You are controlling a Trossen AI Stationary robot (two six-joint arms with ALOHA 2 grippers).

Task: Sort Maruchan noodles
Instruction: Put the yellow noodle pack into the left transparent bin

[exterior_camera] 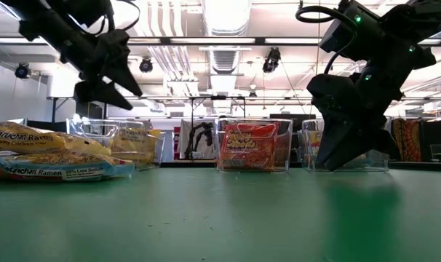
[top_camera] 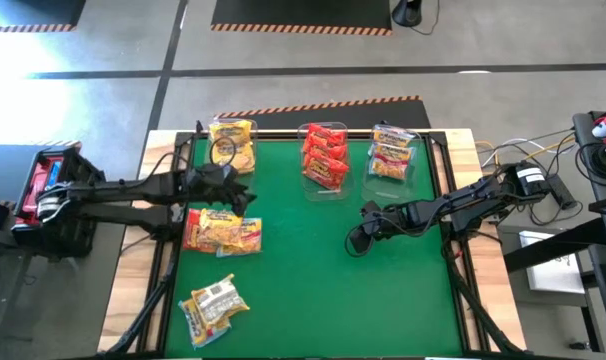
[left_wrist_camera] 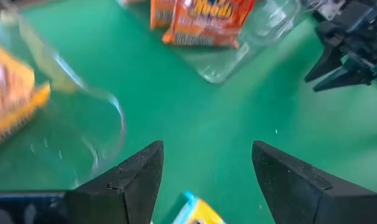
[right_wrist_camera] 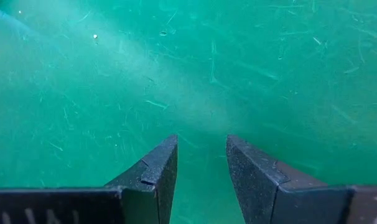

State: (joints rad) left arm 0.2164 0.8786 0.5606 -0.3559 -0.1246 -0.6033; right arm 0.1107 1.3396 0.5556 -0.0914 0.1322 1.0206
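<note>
Maruchan noodles: three clear bins stood along the far edge of the green worktop (top_camera: 303, 280). The left bin (top_camera: 233, 145) held yellow-orange packets (top_camera: 233, 148); the middle bin (top_camera: 325, 160) held red packets (top_camera: 324, 157); the right bin (top_camera: 392, 155) held pale multicoloured packets (top_camera: 391, 153). Loose on the worktop: a yellow and red pile (top_camera: 223, 231) at the left side, and two overlapping packets nearer the front-left corner. Left pincer (top_camera: 245, 199) hovered between the left bin and the pile, jaws wide, holding nothing. Right pincer (top_camera: 357, 238) hung over bare worktop right of centre, tips pointing down just above the surface, jaws narrow with a small gap, empty.
</note>
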